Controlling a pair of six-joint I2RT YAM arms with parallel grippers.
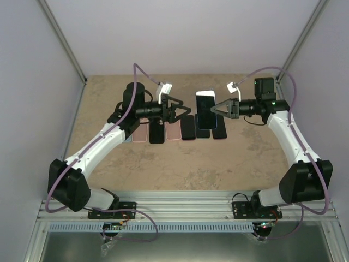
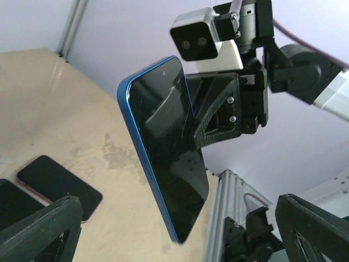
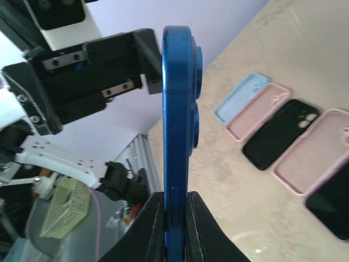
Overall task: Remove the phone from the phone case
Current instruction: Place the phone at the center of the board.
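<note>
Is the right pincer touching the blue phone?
Touching. In the right wrist view the right pincer presses both faces of the blue phone, with no gap.

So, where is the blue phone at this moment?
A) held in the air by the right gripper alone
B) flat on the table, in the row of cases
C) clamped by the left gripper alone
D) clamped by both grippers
A: the right gripper is shut on one long side of the blue phone, which is raised above the table, while the left gripper is wide open.
</note>
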